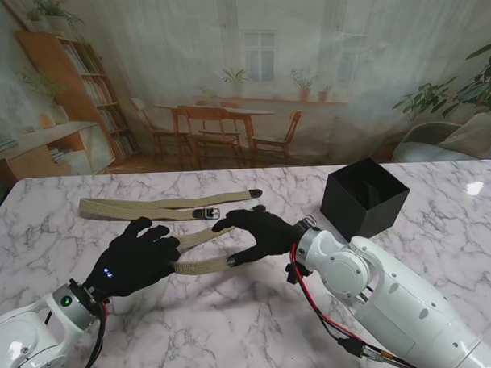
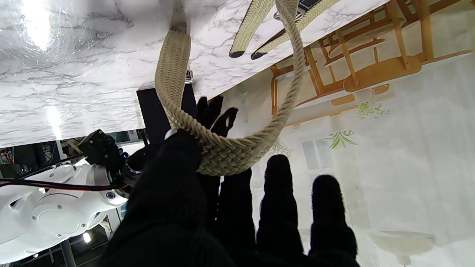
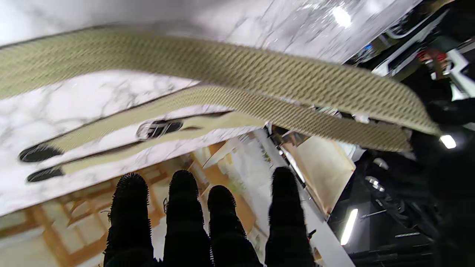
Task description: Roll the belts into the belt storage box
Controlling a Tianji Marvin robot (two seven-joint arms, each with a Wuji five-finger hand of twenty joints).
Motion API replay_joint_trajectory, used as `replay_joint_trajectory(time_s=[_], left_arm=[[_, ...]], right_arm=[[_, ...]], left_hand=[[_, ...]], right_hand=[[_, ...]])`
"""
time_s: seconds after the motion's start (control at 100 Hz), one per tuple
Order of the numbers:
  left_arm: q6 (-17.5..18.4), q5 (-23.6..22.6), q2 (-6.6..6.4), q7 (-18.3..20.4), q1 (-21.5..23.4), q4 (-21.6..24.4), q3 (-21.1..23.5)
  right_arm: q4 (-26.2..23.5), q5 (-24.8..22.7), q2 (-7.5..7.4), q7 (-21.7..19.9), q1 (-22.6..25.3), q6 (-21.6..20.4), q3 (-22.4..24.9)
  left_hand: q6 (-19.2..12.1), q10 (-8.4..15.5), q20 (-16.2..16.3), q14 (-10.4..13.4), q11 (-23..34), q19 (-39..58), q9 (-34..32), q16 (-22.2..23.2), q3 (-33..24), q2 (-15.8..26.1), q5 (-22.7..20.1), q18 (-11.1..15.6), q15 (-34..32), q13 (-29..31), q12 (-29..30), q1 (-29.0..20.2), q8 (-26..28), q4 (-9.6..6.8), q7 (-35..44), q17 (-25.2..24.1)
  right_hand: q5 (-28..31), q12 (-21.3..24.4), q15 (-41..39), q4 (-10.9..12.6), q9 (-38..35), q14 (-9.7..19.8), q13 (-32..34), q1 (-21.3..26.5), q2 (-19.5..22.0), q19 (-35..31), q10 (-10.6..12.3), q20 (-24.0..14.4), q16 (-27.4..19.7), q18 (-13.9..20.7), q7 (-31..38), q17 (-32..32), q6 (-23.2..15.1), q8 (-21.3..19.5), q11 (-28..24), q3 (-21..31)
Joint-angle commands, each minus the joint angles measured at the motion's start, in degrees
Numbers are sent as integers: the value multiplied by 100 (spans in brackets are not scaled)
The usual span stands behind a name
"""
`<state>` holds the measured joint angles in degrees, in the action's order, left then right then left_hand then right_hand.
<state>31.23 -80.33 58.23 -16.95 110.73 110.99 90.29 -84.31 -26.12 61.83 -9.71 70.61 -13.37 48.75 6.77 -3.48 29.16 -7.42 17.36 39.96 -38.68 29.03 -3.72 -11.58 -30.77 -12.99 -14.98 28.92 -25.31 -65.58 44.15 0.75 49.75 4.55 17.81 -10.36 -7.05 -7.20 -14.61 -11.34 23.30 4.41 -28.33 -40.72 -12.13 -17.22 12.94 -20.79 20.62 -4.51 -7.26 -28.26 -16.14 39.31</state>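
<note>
A beige woven belt (image 1: 201, 265) is folded in two between my black-gloved hands. My left hand (image 1: 131, 259) has its thumb clamped on the fold (image 2: 222, 157) and holds it lifted off the marble, the other fingers straight. My right hand (image 1: 262, 232) arches over both strands with its fingers (image 3: 185, 218) straight and apart. Its thumb tip is at the end of the nearer strand, and I cannot tell if it presses. A second beige belt (image 1: 137, 209) lies farther from me, with its buckle (image 1: 206, 212) and black tips (image 3: 37, 154) on the table. The black storage box (image 1: 364, 197) stands open to the right of my right hand.
The marble table (image 1: 440, 226) reaches its far edge just beyond the box and the second belt. A printed room backdrop hangs behind it. My right forearm (image 1: 395, 300) crosses the near right part of the table.
</note>
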Motion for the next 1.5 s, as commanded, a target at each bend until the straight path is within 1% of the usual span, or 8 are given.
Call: replay_joint_trajectory(time_s=[0.0,0.18,0.32,0.5,0.68,1.18,1.35,1.49], left_arm=[[27,-2,18,43,25,71,16],[76,73,33,13,68,43,83],[48,93,41,43,108,29,158],[16,158,47,197,102,-23,198],[51,290,61,311,65,-66,184],[199,428,75,523,0,64,150],[226,406,79,436,37,88,201],[262,409,85,355,73,101,238]], right_arm=[[83,2,88,-70,-45,-96,-78],[169,285,110,-119,-86,-294,-207],[98,473,103,-156,73,-381,-79],[-166,371,69,-57,465,-435,263],[-318,281,68,44,715,-347,473],[-128,128,193,518,655,-6,550],[-62,-73,229,739,630,155,640],[9,-86,258,820,594,342,716]], left_hand=[[-15,-46,-64,-92,36,54,-123,71,-73,252,69,-162,-70,143,41,-388,217,31,200,-87],[-19,-43,-83,-80,45,14,-131,74,-66,256,66,-177,-70,145,39,-386,241,33,178,-118],[-37,-32,-99,-77,38,-20,-128,70,-64,253,73,-197,-61,151,43,-384,280,29,165,-128],[-46,-27,-110,-67,33,-43,-136,68,-62,255,61,-198,-54,162,45,-378,310,27,147,-138],[-49,-26,-115,-69,32,-59,-140,68,-58,255,57,-217,-51,170,44,-373,332,26,130,-137],[-65,-14,-124,-56,25,-102,-156,65,-55,253,38,-216,-39,192,45,-362,393,28,88,-141],[-64,-21,-122,-59,22,-111,-153,64,-56,257,38,-221,-33,185,45,-362,405,27,71,-139],[-60,-25,-120,-64,21,-115,-158,65,-55,253,35,-218,-34,190,45,-361,415,27,65,-143]], right_hand=[[317,58,256,-91,232,93,-202,78,-330,133,94,-91,-94,-63,606,103,-912,-485,108,46],[1662,-462,86,-5,-817,156,215,1012,-644,67,282,-106,-61,-78,2581,-99,-1694,-1493,-708,-244],[2585,-1241,-650,-84,-3151,558,1700,2504,-628,-260,1176,36,438,-203,3865,-423,-1784,-1744,-1282,-1353],[3024,-2402,-1807,-843,-5649,970,3753,2699,-980,-868,1332,6,1320,-219,4678,-1131,-1531,-1486,-2964,608],[2938,-2678,-2215,-748,-5780,868,4221,2603,-975,-1358,1196,-117,1599,-170,4880,-1454,-1262,-1365,-3603,795],[2312,-2338,-1826,-708,-5127,747,3587,2151,-575,-1489,1118,-150,1478,-108,4633,-1269,-894,-842,-2910,708],[1979,-2100,-1657,-28,-4216,594,3103,1351,-93,-1514,878,-238,1375,-116,3686,-1053,-296,-997,-2206,527],[1441,-2233,-1669,40,-3123,459,2436,1214,47,-1510,663,-357,1333,-77,3222,-868,25,-1172,-2312,-67]])
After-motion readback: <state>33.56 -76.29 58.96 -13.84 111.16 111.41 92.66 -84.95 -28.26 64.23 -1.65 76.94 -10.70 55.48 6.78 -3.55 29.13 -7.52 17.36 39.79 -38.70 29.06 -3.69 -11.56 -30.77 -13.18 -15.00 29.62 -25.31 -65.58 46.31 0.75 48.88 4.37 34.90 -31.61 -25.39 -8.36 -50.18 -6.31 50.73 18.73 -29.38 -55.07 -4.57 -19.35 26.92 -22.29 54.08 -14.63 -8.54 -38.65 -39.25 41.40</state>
